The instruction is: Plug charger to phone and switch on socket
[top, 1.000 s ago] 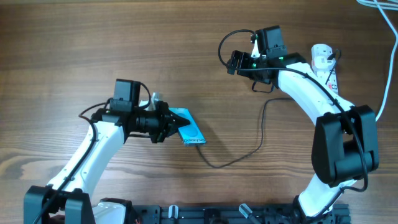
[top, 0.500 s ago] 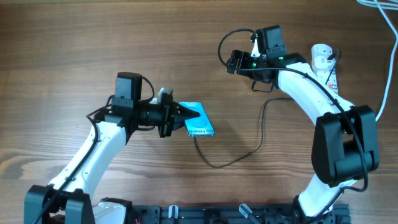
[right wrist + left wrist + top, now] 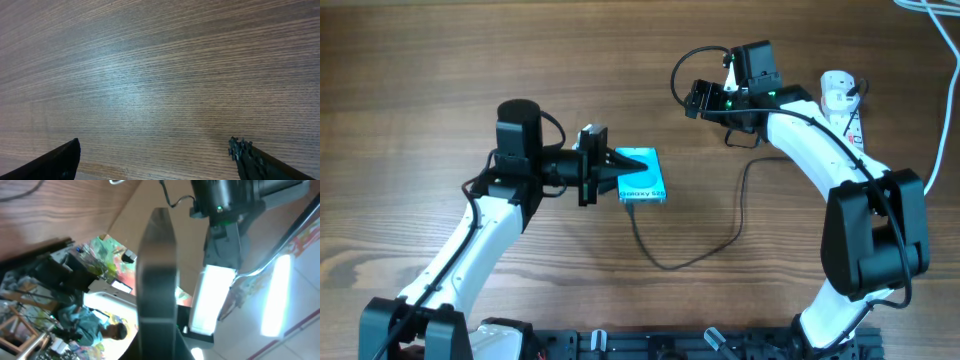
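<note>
Charger: we see the thin black cable (image 3: 672,264) lying on the table (image 3: 420,80) in a slack loop nearest the robot's base. One end runs out of sight beneath the raised phone. The other end runs away toward the right arm and passes out of sight under it.
Charger tip: it is hidden beneath the phone, and we cannot tell whether it is plugged in.
Left gripper (image 3: 623,172): it is closed on the left side of the phone, with the fingers pointing to the right.
Phone (image 3: 644,176): it is held in the left gripper around the middle of the table. The cyan screen faces up, and the white text strip lies along its near end.
Left wrist view: a blurred dark slab (image 3: 157,280) stands upright through the middle. We cannot tell from there what it is. Wood shows at the upper left.
Right gripper (image 3: 697,98): it is over bare wood, farther back and well apart from the phone. In its own view (image 3: 156,157) the two dark fingertips sit at opposite lower corners, spread wide, with only wood grain between them.
Socket (image 3: 836,92): the white power strip lies at the far right, just beside the right arm and partly hidden by it.
White cable (image 3: 920,9): it crosses the far right corner of the table.
</note>
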Motion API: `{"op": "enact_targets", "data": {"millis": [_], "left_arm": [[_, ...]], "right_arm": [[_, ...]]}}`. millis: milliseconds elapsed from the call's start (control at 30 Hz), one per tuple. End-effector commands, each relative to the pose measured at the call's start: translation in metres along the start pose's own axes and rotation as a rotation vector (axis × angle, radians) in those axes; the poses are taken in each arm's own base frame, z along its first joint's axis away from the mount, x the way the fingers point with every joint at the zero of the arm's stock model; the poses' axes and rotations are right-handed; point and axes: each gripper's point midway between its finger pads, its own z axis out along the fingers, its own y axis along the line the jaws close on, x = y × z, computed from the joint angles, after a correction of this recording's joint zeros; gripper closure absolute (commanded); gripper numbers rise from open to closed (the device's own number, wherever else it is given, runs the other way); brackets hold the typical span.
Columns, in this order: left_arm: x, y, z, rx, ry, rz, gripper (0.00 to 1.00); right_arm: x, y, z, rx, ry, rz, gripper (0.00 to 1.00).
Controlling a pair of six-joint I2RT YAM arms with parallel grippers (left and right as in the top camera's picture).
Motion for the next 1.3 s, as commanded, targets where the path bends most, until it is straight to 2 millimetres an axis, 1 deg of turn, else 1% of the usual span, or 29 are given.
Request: {"op": "enact_targets", "data": {"millis": [0, 67, 367, 633, 767, 900, 967, 1033, 1100, 1267], "left_arm": [[0.014, -0.006, 0.0, -0.003, 0.055, -0.05, 0.96], [0.014, -0.006, 0.0, -0.003, 0.055, -0.065, 0.96], [0.014, -0.006, 0.0, -0.008, 0.055, -0.236, 0.96], [0.016, -0.008, 0.0, -0.011, 0.063, -0.302, 0.96], [0.02, -0.014, 0.004, -0.01, 0.077, -0.267, 0.96], [0.035, -0.02, 0.017, -0.03, 0.122, -0.229, 0.96], [0.043, -0.024, 0.024, -0.035, 0.143, -0.175, 0.96], [0.048, -0.025, 0.027, -0.04, 0.157, -0.145, 0.96], [0.051, -0.025, 0.029, -0.045, 0.164, -0.14, 0.96], [0.053, -0.025, 0.028, -0.044, 0.165, -0.136, 0.96]], "right_arm": [[0.001, -0.003, 0.004, 0.017, 0.0, -0.017, 0.0], [0.001, -0.003, 0.004, 0.017, 0.0, -0.016, 0.0], [0.0, -0.003, 0.004, 0.016, -0.003, -0.017, 0.0], [0.0, -0.003, 0.004, 0.015, -0.003, -0.017, 0.01], [0.0, -0.003, 0.004, 0.015, -0.004, -0.017, 0.0], [0.0, -0.003, 0.004, 0.015, -0.004, -0.017, 0.0], [0.0, -0.003, 0.004, 0.015, -0.004, -0.017, 0.0], [0.0, -0.003, 0.004, 0.015, -0.004, -0.018, 0.0], [0.0, -0.003, 0.004, 0.015, -0.004, -0.017, 0.0], [0.0, -0.003, 0.004, 0.015, -0.004, -0.017, 0.0]]}}
